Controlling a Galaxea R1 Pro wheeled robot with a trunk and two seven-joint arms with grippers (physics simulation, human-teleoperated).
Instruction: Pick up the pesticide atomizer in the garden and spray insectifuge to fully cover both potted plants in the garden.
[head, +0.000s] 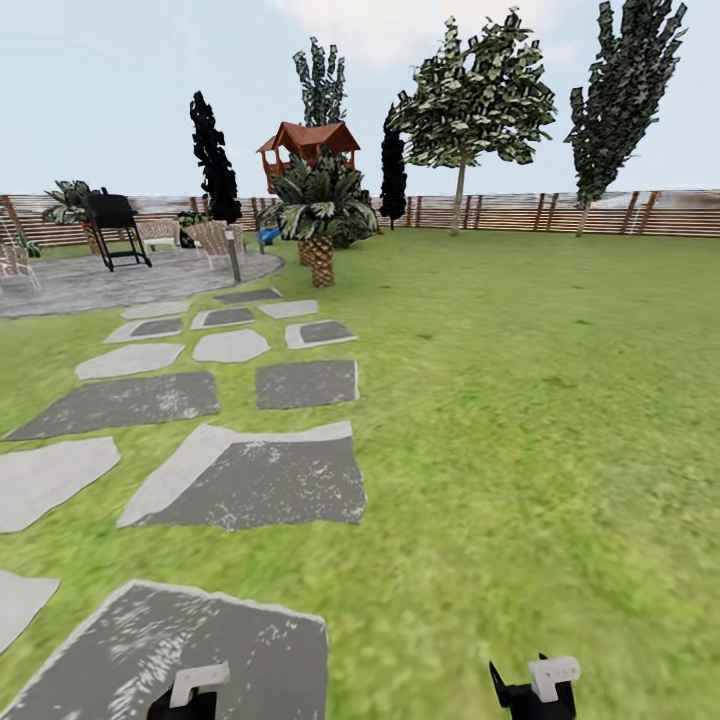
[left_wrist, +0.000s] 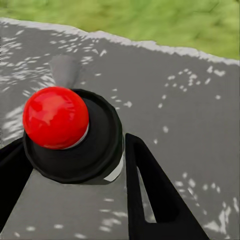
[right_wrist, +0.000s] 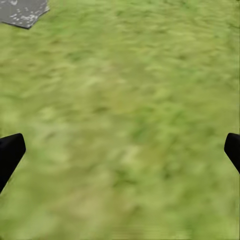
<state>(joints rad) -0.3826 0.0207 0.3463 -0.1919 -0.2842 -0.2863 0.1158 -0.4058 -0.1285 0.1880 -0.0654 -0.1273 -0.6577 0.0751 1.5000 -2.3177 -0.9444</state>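
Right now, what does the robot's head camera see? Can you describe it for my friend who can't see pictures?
A green lawn stretches ahead, with grey stepping stones leading toward a grey paved circle that holds a black grill and chairs. A short palm, tall trees and a brown slatted fence stand behind, under a pale sky. The tops of both arms peek in at the bottom edge.

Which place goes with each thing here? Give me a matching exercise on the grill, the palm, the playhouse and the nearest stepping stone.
Things:
1. black grill
2. palm
3. red-roofed playhouse
4. nearest stepping stone

Places:
A. by the wooden fence, behind the palm
B. under the left gripper
C. on the grey paved circle
D. on the lawn beside the far end of the stone path

Pairs: 1-C, 2-D, 3-A, 4-B
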